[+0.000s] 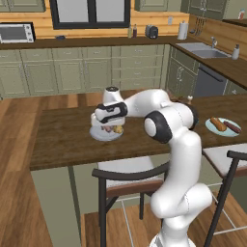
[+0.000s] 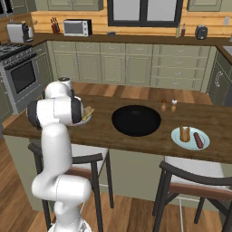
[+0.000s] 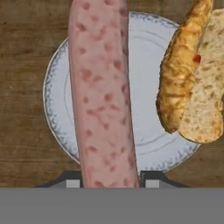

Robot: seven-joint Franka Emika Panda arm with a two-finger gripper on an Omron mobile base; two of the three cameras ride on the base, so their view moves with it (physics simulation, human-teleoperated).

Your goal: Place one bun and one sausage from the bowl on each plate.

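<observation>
Pictured over the wooden kitchen island [image 2: 136, 142]: the gripper [image 3: 108, 183], poised just above the pale grey-white plate [image 3: 146, 87] at the island's left end, fingers [image 3: 72, 181] closed narrowly on a pink speckled sausage [image 3: 101, 96]. Seen from the hand, running lengthwise from between the finger tips across the plate's left half, with the bun [image 3: 190, 74] lying on the plate's right side, golden crust toward the sausage and pale cut face outward, hanging over the rim. Not clear whether the sausage already touches the plate. From the left base view, hovering low over that plate [image 1: 99, 134], with a bit of food visible beneath the hand. At the island's centre, the black bowl [image 2: 136, 120], round and shallow, well apart from the grey-white plate. At the right end, the light teal plate [image 2: 205, 138], carrying a second bun [image 2: 184, 133] and a dark sausage [image 2: 198, 140] side by side. Just to the right of the bowl, two small shakers [image 2: 168, 105]. In front of the island, two dark-framed stools [image 2: 81, 165].
</observation>
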